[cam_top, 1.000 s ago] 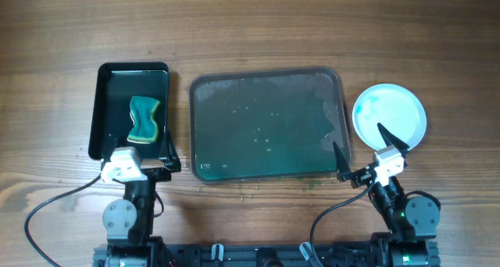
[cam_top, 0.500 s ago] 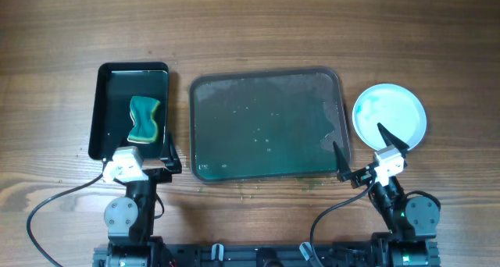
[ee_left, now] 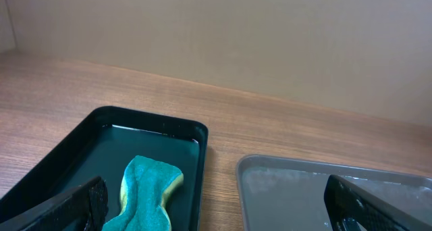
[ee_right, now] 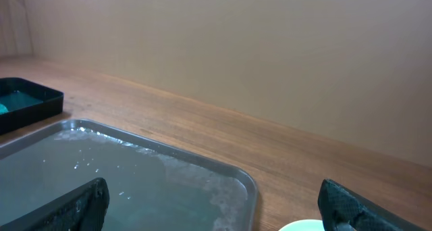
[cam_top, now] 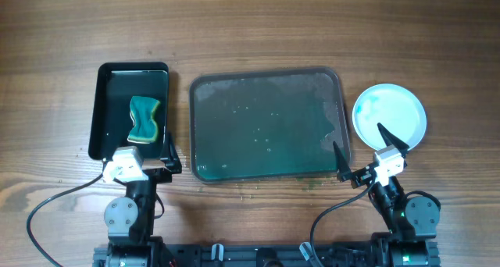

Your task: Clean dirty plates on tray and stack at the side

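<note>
The large grey-green tray lies mid-table with no plates on it, only wet smears and specks. It also shows in the left wrist view and the right wrist view. A round white plate with a faint green smear lies on the wood right of the tray; I cannot tell whether others lie under it. Its edge shows in the right wrist view. My left gripper is open and empty at the near edge of the small black tray. My right gripper is open and empty between tray and plate.
A small black tray at the left holds a green sponge. Green specks lie on the wood in front of the large tray. Bare wooden table stretches behind both trays.
</note>
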